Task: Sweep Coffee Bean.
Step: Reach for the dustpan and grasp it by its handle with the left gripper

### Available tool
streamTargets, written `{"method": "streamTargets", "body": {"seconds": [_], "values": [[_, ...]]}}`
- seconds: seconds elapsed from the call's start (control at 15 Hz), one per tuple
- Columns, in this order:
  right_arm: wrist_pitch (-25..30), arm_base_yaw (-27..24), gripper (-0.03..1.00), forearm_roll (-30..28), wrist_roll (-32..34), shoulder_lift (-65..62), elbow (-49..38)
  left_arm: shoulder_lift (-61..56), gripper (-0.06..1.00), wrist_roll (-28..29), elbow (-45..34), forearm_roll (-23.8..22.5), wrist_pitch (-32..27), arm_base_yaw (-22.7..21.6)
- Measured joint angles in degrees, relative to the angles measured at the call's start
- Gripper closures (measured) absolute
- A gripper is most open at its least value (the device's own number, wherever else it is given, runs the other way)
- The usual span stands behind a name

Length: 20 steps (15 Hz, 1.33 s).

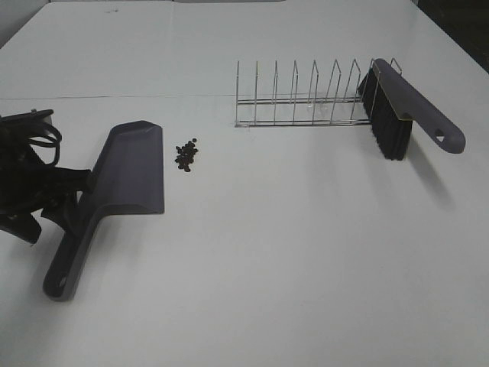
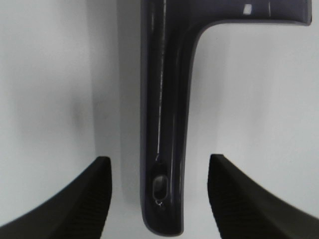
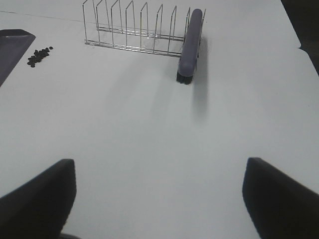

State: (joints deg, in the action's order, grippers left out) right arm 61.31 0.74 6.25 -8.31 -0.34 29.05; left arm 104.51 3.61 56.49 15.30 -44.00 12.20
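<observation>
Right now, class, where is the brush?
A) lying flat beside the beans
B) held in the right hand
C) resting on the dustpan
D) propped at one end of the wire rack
D: the brush leans at the far end of the rack, well away from the beans.

Nothing to read here: no lettering, no numbers, no brand, no sign on anything. One candidate only: a small pale fleck on the dustpan, out beyond the spread jaws of the left gripper, and it is too blurred to tell as writing.
</observation>
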Motion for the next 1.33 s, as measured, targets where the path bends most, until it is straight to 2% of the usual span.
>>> {"method": "streamTargets", "body": {"seconds": [0.2, 0.4, 0.93, 1.07, 1.2, 1.33], "values": [[0.0, 0.0, 0.2, 0.0, 0.0, 0.0, 0.0, 2.46, 0.41, 3.38, 0.4, -3.61, 2.29, 2.01], [0.0, 0.0, 0.2, 0.0, 0.0, 0.0, 0.0, 4.53, 0.41, 3.95, 0.8, -4.24, 7.05, 3.72], [0.0, 0.0, 0.2, 0.0, 0.0, 0.0, 0.0, 11.57, 0.41, 5.44, 5.96, -5.73, 5.16, 4.41], [0.0, 0.0, 0.2, 0.0, 0.0, 0.0, 0.0, 11.97, 0.45, 5.5, 6.36, -6.42, 4.24, 4.41], [0.0, 0.0, 0.2, 0.0, 0.0, 0.0, 0.0, 11.69, 0.62, 6.53, 6.36, -6.88, 3.95, 4.41], [0.0, 0.0, 0.2, 0.0, 0.0, 0.0, 0.0, 11.29, 0.67, 6.93, 6.36, -6.93, 3.55, 4.41]]}}
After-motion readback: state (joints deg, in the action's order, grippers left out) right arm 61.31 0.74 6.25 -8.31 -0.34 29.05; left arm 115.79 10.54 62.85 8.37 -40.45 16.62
